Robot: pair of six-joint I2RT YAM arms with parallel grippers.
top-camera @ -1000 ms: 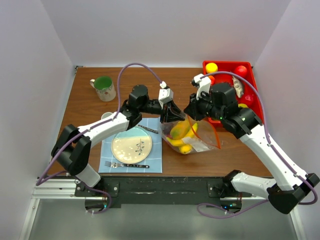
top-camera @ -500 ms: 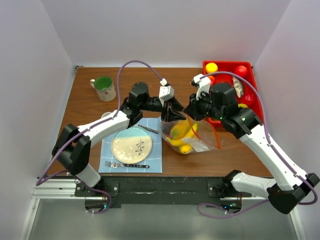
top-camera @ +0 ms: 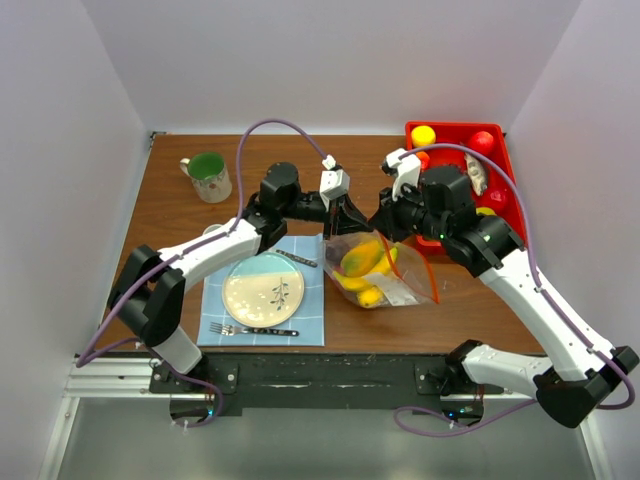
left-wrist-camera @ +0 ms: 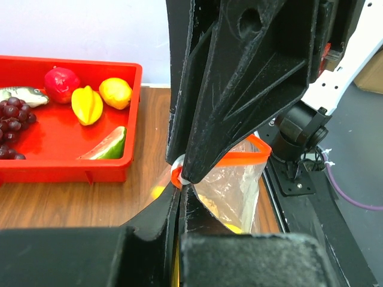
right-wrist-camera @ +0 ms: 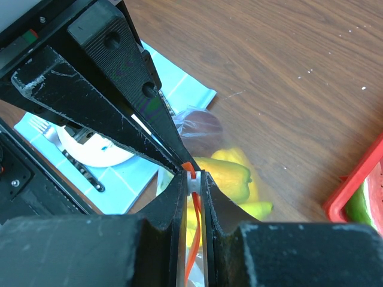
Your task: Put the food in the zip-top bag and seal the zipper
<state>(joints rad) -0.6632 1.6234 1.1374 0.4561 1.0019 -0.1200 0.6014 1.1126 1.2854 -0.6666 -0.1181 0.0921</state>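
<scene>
The clear zip-top bag [top-camera: 385,275] lies at the table's middle with yellow food [top-camera: 362,262] inside; the yellow pieces show through the plastic in the right wrist view [right-wrist-camera: 230,176]. Its orange-red zipper [left-wrist-camera: 239,158] runs along the mouth. My right gripper [top-camera: 385,228] is shut on the zipper's white slider [right-wrist-camera: 194,179]. My left gripper [top-camera: 352,232] is shut on the bag's edge right beside the slider [left-wrist-camera: 179,173]; the two sets of fingertips nearly touch. More food lies in the red tray [top-camera: 452,127]: a red piece [left-wrist-camera: 61,84], yellow pieces [left-wrist-camera: 87,104] and purple grapes [left-wrist-camera: 9,128].
A green mug [top-camera: 209,177] stands at the back left. A plate [top-camera: 263,290] and a fork [top-camera: 250,330] rest on a blue cloth [top-camera: 310,325] left of the bag. The red tray also holds a toy fish [left-wrist-camera: 21,95] and a watermelon slice [left-wrist-camera: 108,145].
My left gripper has barely moved. The right arm has hardly moved.
</scene>
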